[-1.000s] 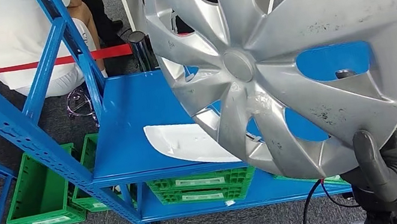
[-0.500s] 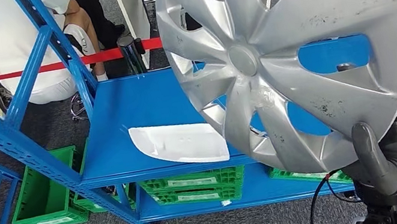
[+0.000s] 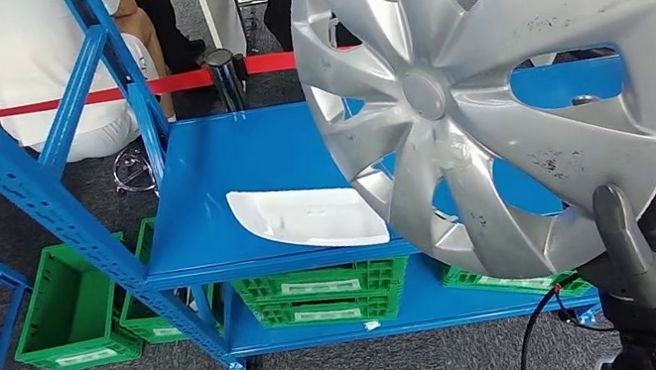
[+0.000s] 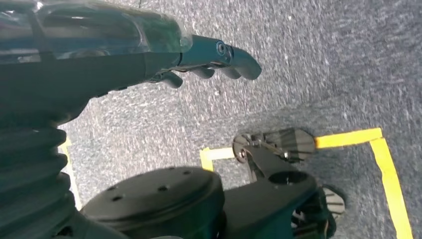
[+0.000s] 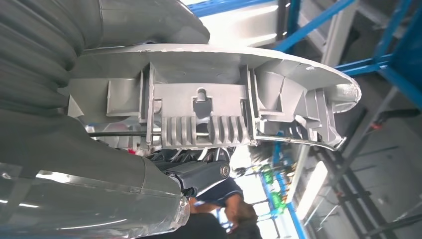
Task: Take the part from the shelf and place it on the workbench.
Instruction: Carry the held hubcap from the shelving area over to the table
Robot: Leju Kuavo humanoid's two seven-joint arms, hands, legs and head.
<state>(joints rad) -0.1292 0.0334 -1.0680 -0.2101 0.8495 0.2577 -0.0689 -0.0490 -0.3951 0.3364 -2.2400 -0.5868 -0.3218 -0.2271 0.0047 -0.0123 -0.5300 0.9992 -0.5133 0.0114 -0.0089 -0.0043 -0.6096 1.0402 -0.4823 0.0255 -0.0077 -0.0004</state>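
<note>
A large silver wheel cover [image 3: 499,86] with curved spokes stands upright in front of the blue shelf [image 3: 230,166], lifted off its surface. My right hand [image 3: 637,239] grips the cover by its lower rim, thumb on the front face. In the right wrist view the ribbed back of the wheel cover [image 5: 209,109] lies across my right hand [image 5: 99,164]. My left hand [image 4: 199,59] hangs over grey carpet, its fingers curled lightly and holding nothing.
A white curved panel [image 3: 309,216] lies on the shelf surface. Green crates [image 3: 74,313] sit on the lower level and the floor. A blue rack post [image 3: 19,166] slants at the left. People [image 3: 42,62] are behind a red barrier tape [image 3: 176,82]. Yellow floor tape [image 4: 388,164] marks the carpet.
The whole head view has shifted. The wheel cover and my right hand have drifted a little to the right in the picture, still held the same way.
</note>
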